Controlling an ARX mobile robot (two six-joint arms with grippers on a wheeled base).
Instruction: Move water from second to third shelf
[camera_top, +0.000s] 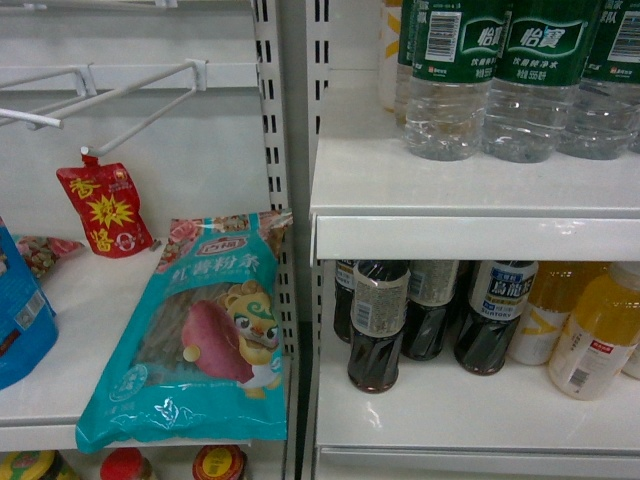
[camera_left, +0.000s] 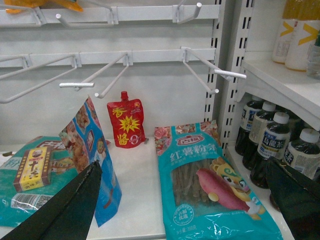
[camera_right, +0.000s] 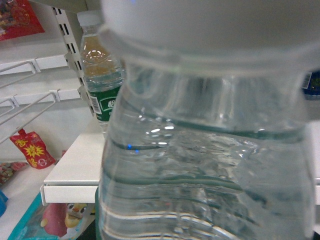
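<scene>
A clear ribbed water bottle (camera_right: 200, 165) with a white cap fills the right wrist view, hanging in front of the white shelf edge (camera_right: 70, 192). My right gripper is shut on it, with its fingers hidden behind the bottle. Three more green-labelled water bottles (camera_top: 450, 80) stand on the upper right shelf (camera_top: 470, 235) in the head view. My left gripper (camera_left: 183, 167) is open and holds nothing, hovering over the left shelf and a teal noodle bag (camera_left: 210, 180). Neither gripper shows in the head view.
Dark drink bottles (camera_top: 378, 325) and yellow drink bottles (camera_top: 600, 335) stand on the shelf below the water. White wire hooks (camera_left: 202, 67) jut out over the left bay. That bay holds a red sauce pouch (camera_top: 105, 210), a blue bag (camera_left: 92, 160) and a teal bag (camera_top: 205, 340).
</scene>
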